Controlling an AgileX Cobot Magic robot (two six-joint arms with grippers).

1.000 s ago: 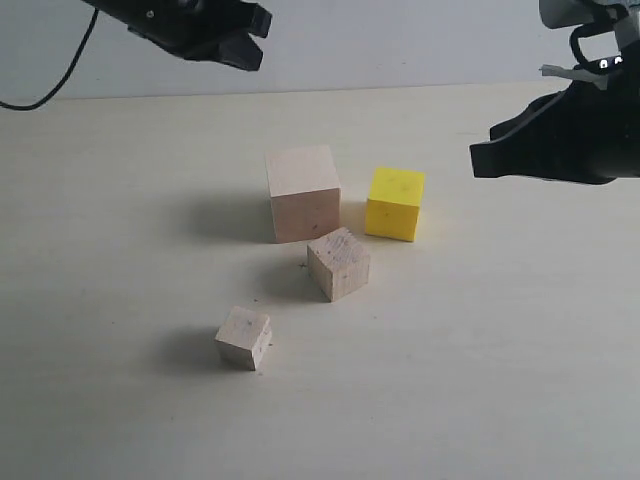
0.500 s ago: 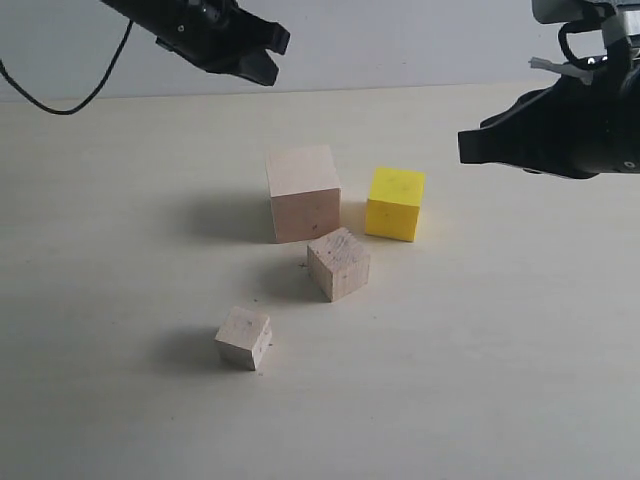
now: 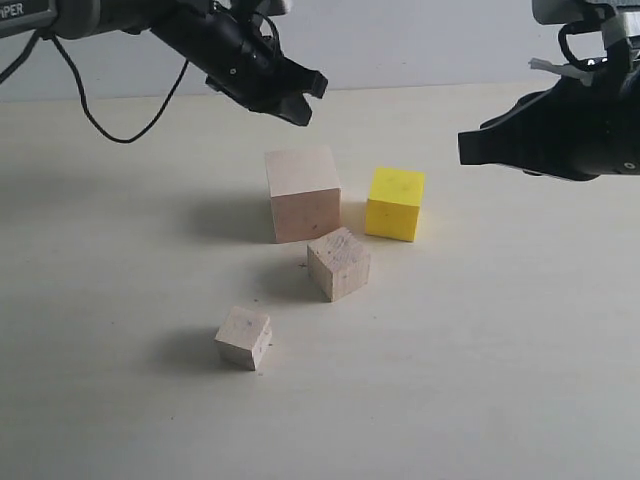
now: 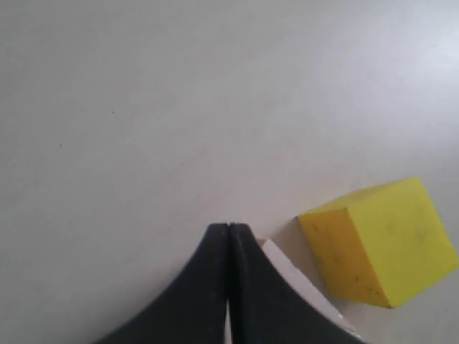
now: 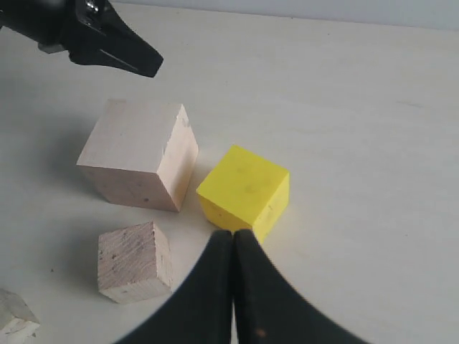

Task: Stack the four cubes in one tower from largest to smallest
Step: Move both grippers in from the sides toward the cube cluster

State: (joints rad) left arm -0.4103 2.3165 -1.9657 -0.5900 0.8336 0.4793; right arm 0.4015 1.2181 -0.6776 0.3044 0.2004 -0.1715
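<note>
All four cubes rest apart on the table. The large pale wooden cube point(image 3: 303, 193) stands at the centre, with the yellow cube point(image 3: 394, 203) to its right. In front of them is the medium wooden cube point(image 3: 338, 263), and the small wooden cube point(image 3: 244, 337) lies nearer, to the left. My left gripper point(image 3: 306, 95) hangs shut and empty above and behind the large cube point(image 5: 140, 154); its view catches the yellow cube point(image 4: 380, 242). Held high at the right, my right gripper point(image 3: 466, 148) is shut and empty, looking down on the yellow cube point(image 5: 245, 191) and the medium cube point(image 5: 135, 261).
The pale tabletop point(image 3: 500, 350) meets a light wall at the back. A black cable point(image 3: 110, 125) droops from the left arm over the table's back left.
The left arm has swung right and down, bringing its gripper close over the large cube's back. The right gripper shifted slightly left, then held still. The cubes have not moved.
</note>
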